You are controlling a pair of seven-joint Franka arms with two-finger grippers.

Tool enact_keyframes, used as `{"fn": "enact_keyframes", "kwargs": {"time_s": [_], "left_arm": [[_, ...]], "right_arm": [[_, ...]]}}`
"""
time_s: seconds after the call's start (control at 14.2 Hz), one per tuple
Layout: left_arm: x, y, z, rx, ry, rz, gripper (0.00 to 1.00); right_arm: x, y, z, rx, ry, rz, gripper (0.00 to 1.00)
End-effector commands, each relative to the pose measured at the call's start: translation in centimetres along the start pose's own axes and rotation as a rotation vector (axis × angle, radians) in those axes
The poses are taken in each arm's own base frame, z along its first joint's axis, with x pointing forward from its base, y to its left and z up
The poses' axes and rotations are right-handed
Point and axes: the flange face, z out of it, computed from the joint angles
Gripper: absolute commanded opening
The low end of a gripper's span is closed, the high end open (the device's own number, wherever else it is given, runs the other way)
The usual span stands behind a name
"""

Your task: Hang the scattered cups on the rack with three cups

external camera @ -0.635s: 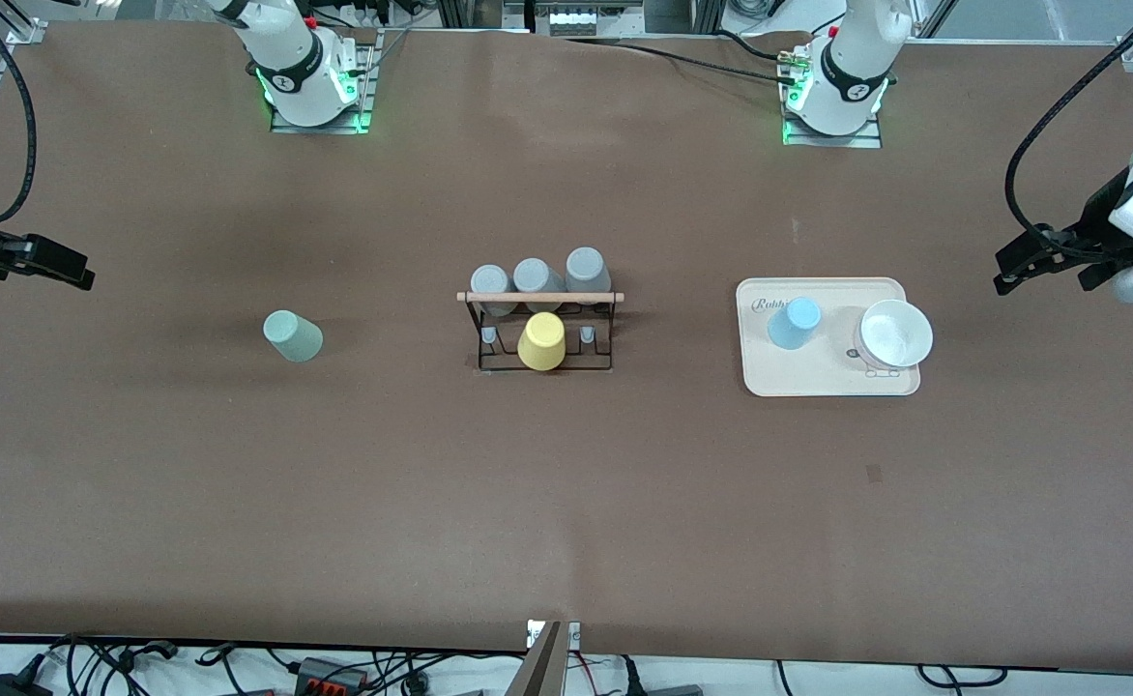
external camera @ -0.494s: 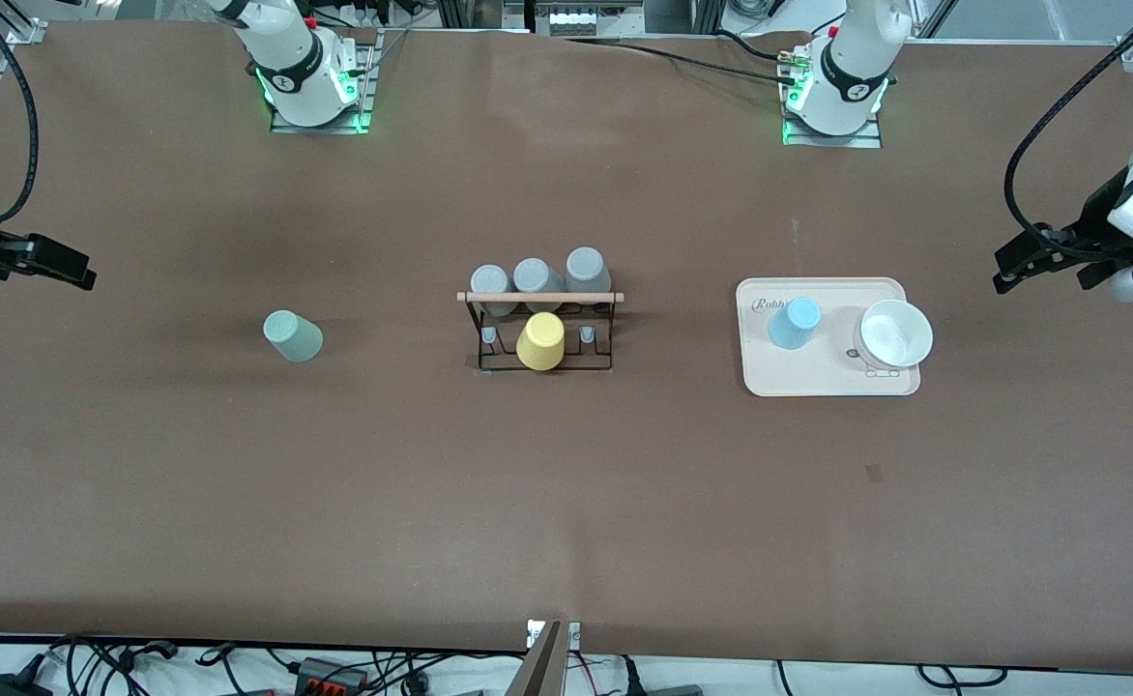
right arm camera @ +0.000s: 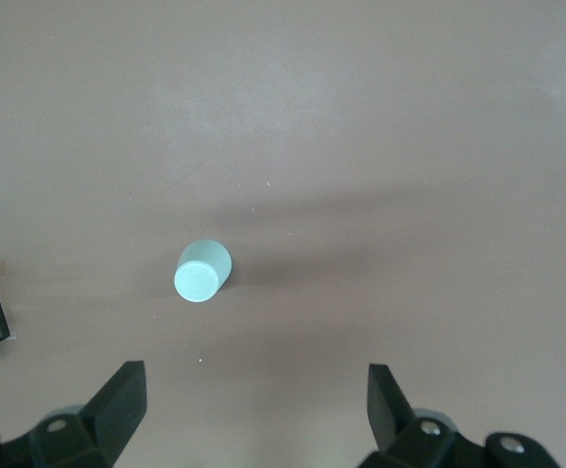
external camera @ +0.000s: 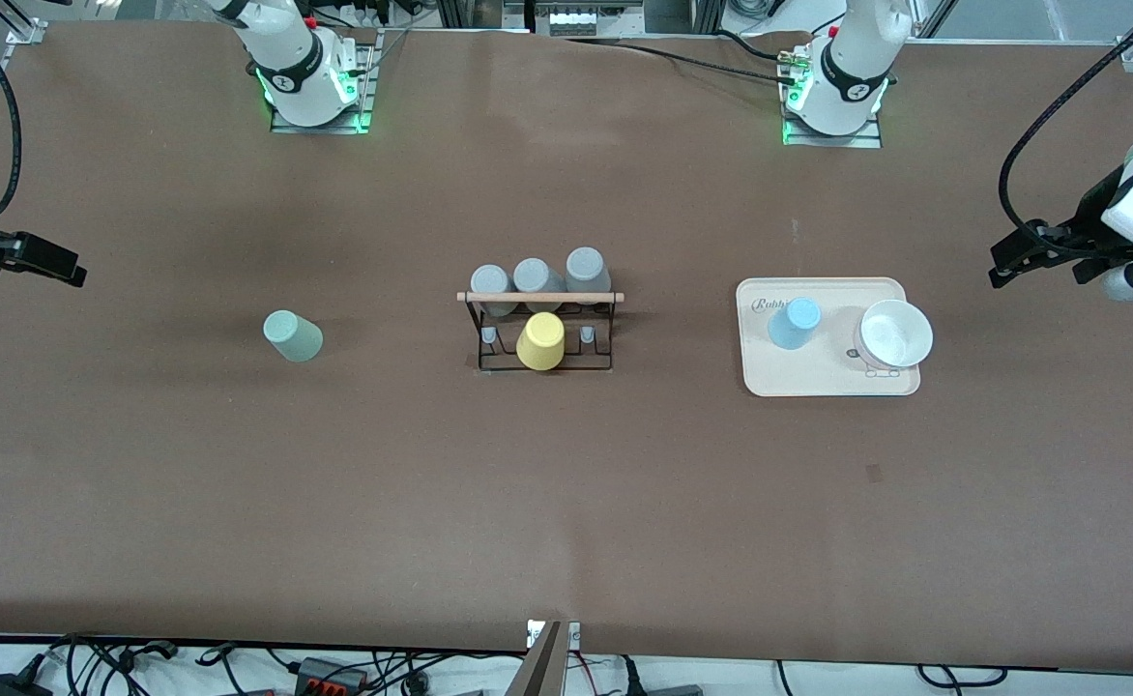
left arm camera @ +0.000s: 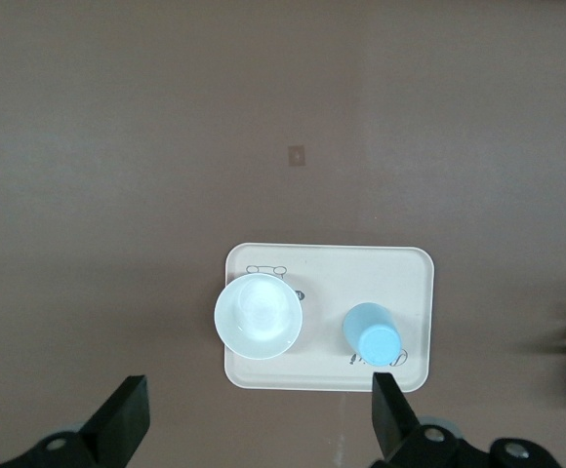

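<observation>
The sage-green cup (external camera: 292, 336) (right arm camera: 203, 272) stands upside down on the bare table toward the right arm's end. The light blue cup (external camera: 794, 323) (left arm camera: 372, 335) stands upside down on the cream tray (external camera: 826, 382). Mid-table, the black wire rack (external camera: 542, 360) with a wooden rod (external camera: 540, 297) holds three grey cups (external camera: 536, 278) and a yellow cup (external camera: 541, 341). My right gripper (external camera: 64, 269) (right arm camera: 254, 390) hovers open and empty over the table's right-arm end, apart from the green cup. My left gripper (external camera: 1009, 263) (left arm camera: 259, 395) hovers open and empty over the table beside the tray.
A white bowl (external camera: 893, 334) (left arm camera: 258, 315) sits on the tray next to the blue cup. A small dark mark (external camera: 874, 473) is on the brown cloth nearer to the front camera than the tray. Cables lie along the table's near edge.
Both grippers have drifted slightly toward the bases' side of the table. The cups, rack and tray have not moved.
</observation>
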Motion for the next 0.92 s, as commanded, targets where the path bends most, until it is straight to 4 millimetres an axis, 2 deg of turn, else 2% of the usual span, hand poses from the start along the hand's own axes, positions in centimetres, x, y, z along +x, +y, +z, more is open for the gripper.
{"fn": "enact_keyframes", "kwargs": {"time_s": [0.0, 0.21, 0.35, 0.63, 0.85], "left_arm": [[-0.1, 0.1, -0.6, 0.001, -0.002, 0.014, 1.0], [0.0, 0.6, -0.5, -0.001, -0.004, 0.02, 1.0], [0.8, 0.9, 0.0, -0.002, -0.007, 0.022, 1.0], [2.8, 3.6, 4.7, 0.002, -0.081, 0.059, 1.0], [3.5, 4.4, 7.7, 0.005, -0.133, 0.075, 1.0]], "right_arm": [[-0.8, -0.3, -0.4, 0.015, -0.008, 0.01, 1.0], [-1.0, 0.0, -0.1, 0.012, -0.026, 0.016, 1.0], [-0.9, -0.1, -0.1, 0.012, -0.023, 0.015, 1.0], [-1.4, -0.3, 0.5, 0.013, -0.025, 0.013, 1.0], [-3.1, -0.4, 1.0, 0.016, 0.029, 0.009, 1.0]]}}
